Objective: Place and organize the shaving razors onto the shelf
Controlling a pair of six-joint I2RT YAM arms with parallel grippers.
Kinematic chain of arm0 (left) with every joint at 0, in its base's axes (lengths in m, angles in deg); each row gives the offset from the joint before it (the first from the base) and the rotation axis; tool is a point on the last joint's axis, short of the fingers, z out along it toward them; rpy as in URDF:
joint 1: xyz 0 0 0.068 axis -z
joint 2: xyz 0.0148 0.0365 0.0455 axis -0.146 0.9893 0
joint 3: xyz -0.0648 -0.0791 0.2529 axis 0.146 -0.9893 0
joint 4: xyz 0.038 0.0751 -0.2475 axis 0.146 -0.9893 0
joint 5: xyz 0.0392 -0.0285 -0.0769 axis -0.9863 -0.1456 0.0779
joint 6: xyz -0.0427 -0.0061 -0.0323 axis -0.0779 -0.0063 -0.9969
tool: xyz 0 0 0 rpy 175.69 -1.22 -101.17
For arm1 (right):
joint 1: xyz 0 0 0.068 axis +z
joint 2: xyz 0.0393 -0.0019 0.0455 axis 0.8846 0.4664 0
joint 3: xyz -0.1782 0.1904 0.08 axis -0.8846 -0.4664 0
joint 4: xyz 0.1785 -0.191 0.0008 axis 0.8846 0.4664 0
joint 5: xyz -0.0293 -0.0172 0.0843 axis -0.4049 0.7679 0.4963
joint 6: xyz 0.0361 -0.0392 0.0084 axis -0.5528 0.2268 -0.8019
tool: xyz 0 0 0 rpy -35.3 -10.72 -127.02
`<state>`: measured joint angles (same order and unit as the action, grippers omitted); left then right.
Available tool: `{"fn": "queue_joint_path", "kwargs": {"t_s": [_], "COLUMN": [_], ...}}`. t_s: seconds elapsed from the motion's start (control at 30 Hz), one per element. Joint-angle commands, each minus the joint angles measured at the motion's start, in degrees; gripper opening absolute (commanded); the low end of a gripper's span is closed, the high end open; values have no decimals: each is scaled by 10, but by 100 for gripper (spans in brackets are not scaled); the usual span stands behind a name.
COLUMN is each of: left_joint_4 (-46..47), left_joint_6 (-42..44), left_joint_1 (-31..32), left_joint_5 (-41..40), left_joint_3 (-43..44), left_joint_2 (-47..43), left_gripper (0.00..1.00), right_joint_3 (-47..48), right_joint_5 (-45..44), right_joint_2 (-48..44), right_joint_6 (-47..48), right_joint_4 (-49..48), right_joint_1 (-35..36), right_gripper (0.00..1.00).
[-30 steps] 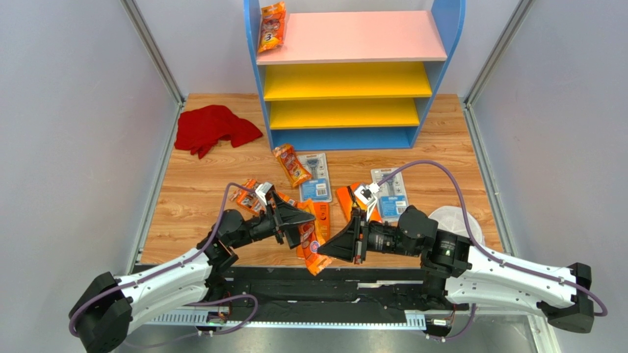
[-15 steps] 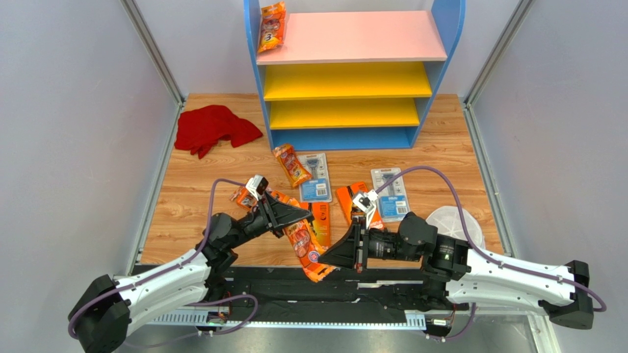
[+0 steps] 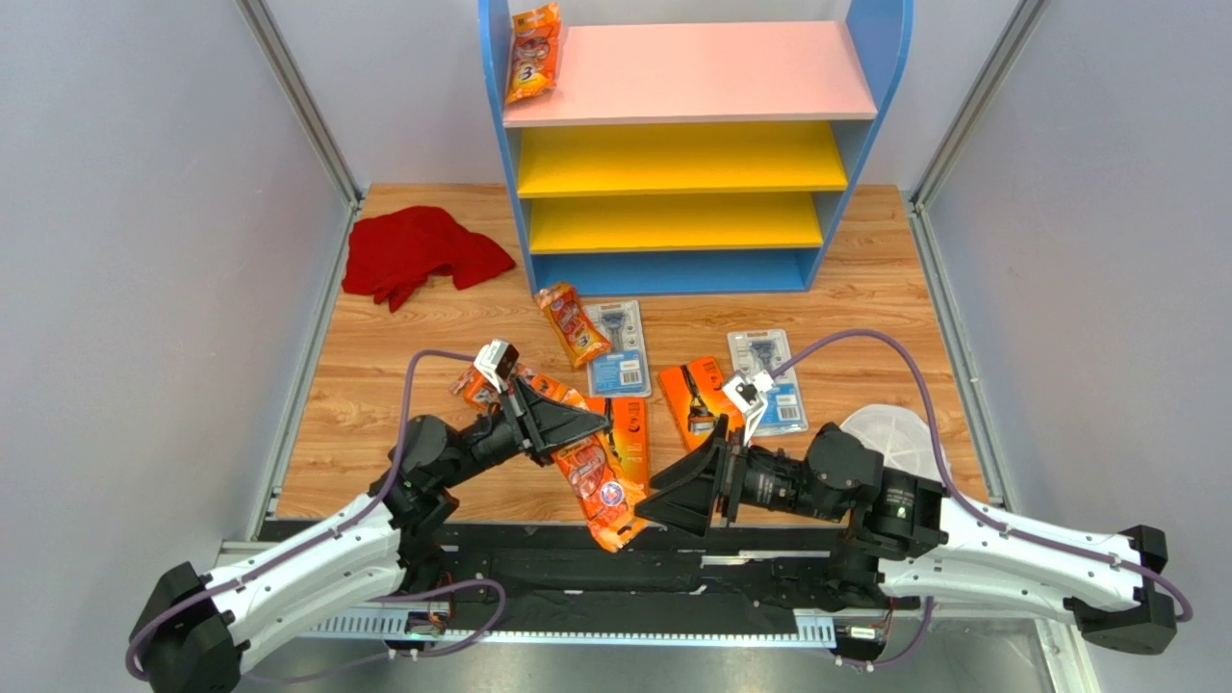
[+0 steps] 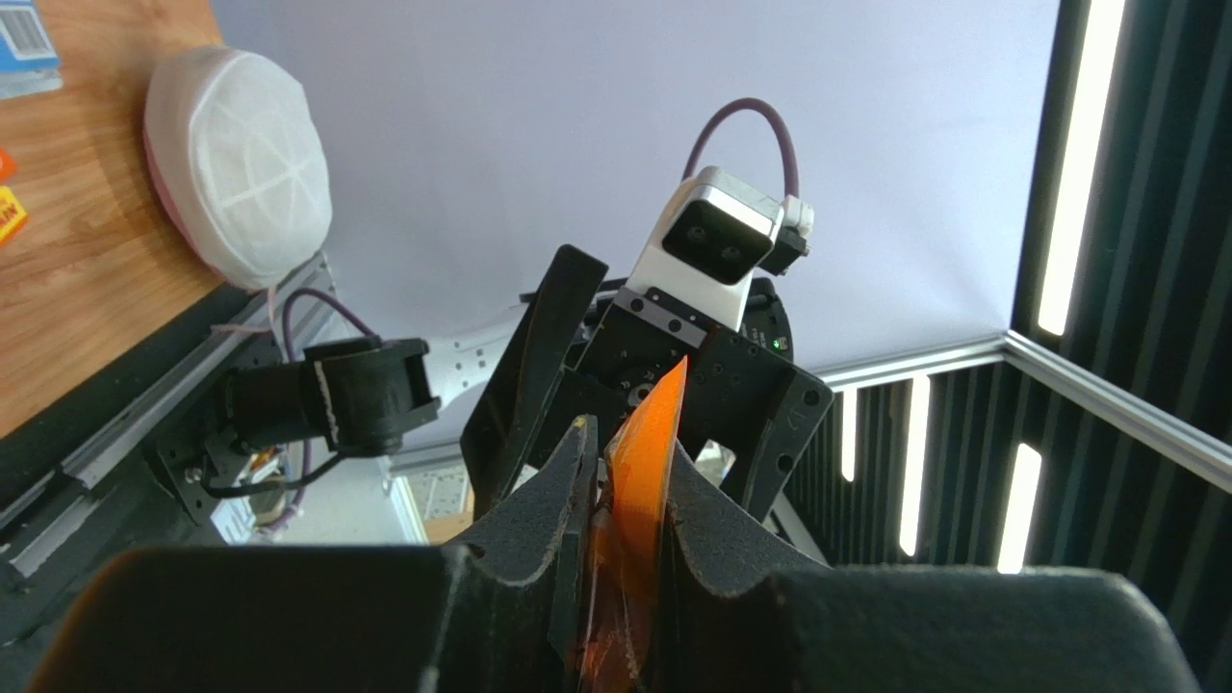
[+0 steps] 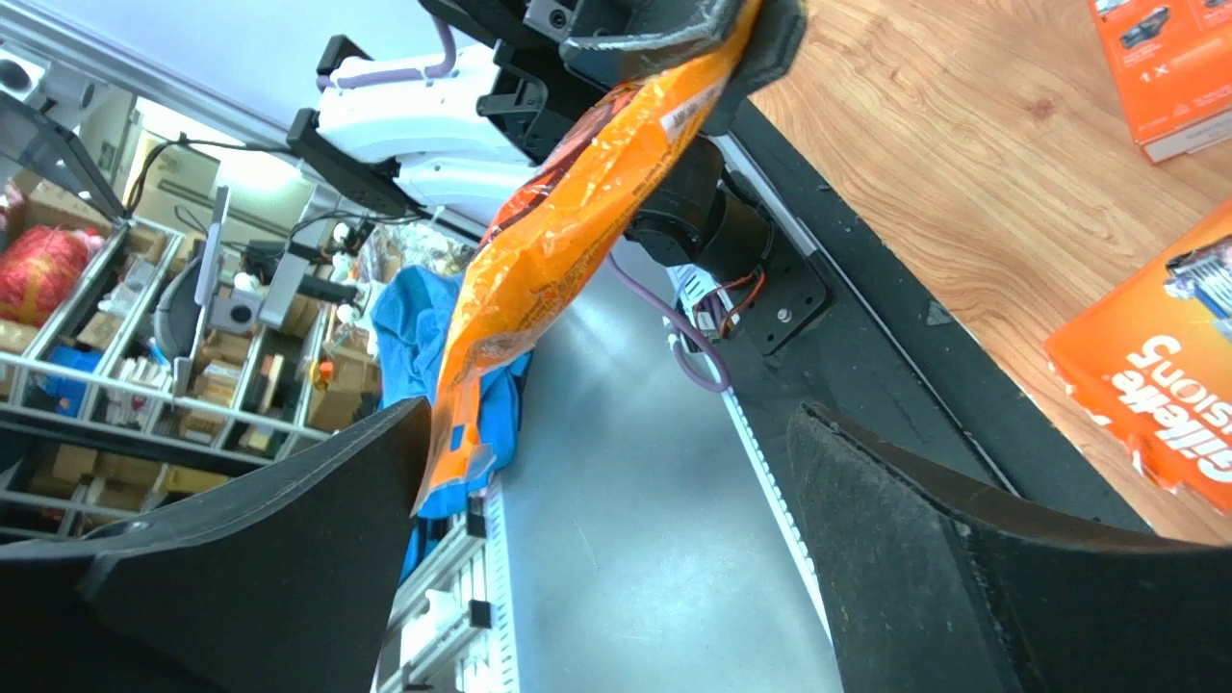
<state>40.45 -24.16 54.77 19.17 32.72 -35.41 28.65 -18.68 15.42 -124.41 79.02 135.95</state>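
My left gripper [image 3: 590,426] [image 4: 629,451] is shut on the upper end of a narrow orange razor bag [image 3: 599,488] [image 4: 636,491], which hangs down over the table's near edge. My right gripper [image 3: 668,484] [image 5: 608,419] stands wide open just right of that bag [image 5: 579,246], with nothing between its fingers. The shelf [image 3: 878,58] is at the back, and one orange razor bag [image 3: 532,51] lies on its pink top board. More razor packs lie on the table: two orange bags [image 3: 573,324], two grey-blue cards [image 3: 618,350] [image 3: 767,378] and orange boxes [image 3: 694,400] [image 5: 1157,390].
A red cloth [image 3: 420,253] lies left of the shelf. A round white dish [image 3: 890,433] [image 4: 239,166] sits at the near right, behind my right arm. White walls close in both sides of the wooden table [image 3: 391,404].
My left gripper has closed on the orange bag. My right gripper has opened, let go of it and drawn back a little to the right.
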Motion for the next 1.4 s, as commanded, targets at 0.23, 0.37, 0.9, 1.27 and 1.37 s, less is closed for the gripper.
{"fn": "queue_joint_path", "kwargs": {"t_s": [0.23,0.37,0.9,1.27,1.37], "left_joint_4": [-74,-73,-75,-75,-78], "left_joint_6": [62,65,59,59,59], "left_joint_1": [1,1,1,1,1], "left_joint_5": [-31,-31,-54,-60,-62], "left_joint_3": [55,54,33,31,30], "left_joint_2": [6,15,-6,-9,-14], "left_gripper": [0,0,0,0,0], "right_joint_3": [-39,-6,-15,13,9], "right_joint_5": [-38,-66,-199,-184,-199], "right_joint_2": [44,98,60,123,103], "right_joint_6": [-39,-28,-28,-38,-39], "right_joint_4": [-161,-171,-173,-170,-157], "right_joint_1": [48,74,103,108,109], "right_gripper": [100,98,61,23,8]}}
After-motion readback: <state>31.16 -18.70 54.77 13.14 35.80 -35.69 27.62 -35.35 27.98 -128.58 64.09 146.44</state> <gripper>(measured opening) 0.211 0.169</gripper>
